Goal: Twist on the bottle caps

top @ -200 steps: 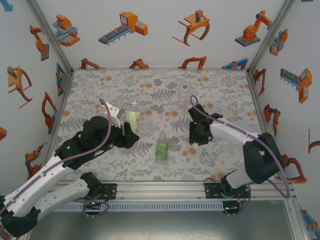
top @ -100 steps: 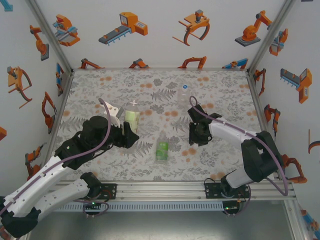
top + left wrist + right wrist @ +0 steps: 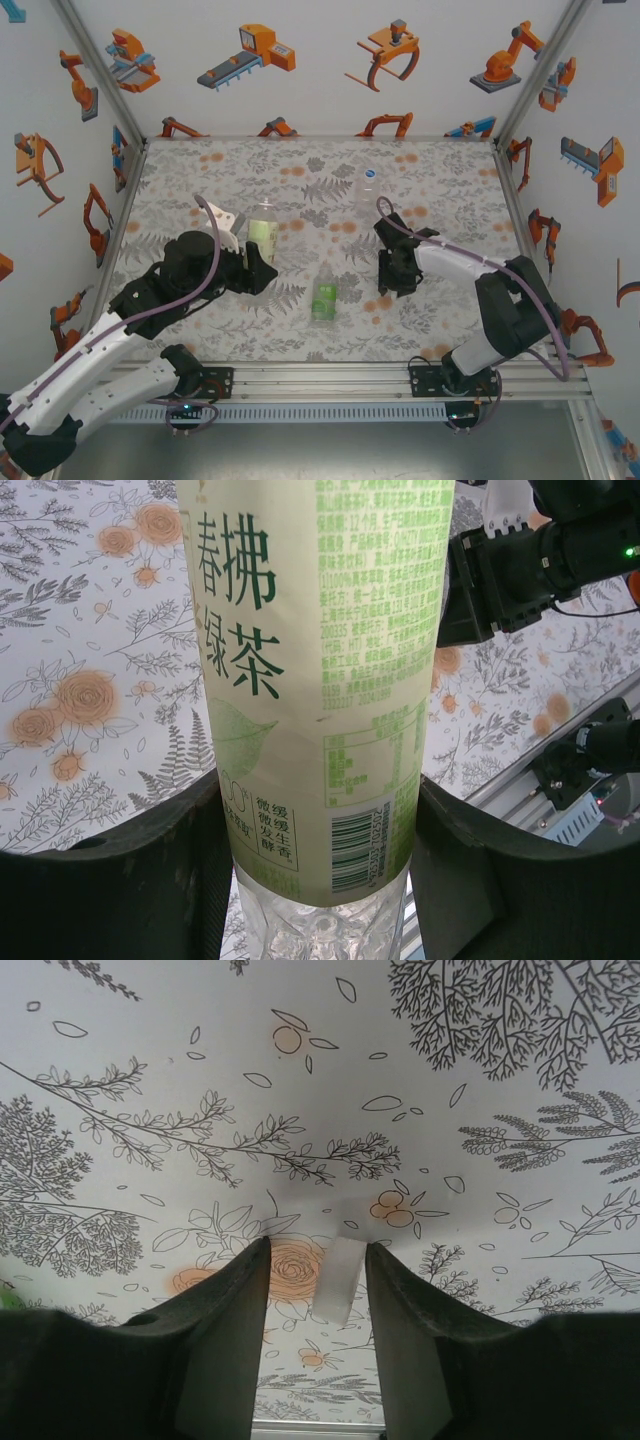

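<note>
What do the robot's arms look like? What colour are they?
The left arm and right arm are white with chunky black joints. A purple cable loops along each. The left pincer and right pincer have two thick black fingers.

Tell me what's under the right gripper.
A white cap lies between the right gripper's fingertips, close to one of them, with the floral table beneath. The fingers hide the table on either side.
</note>
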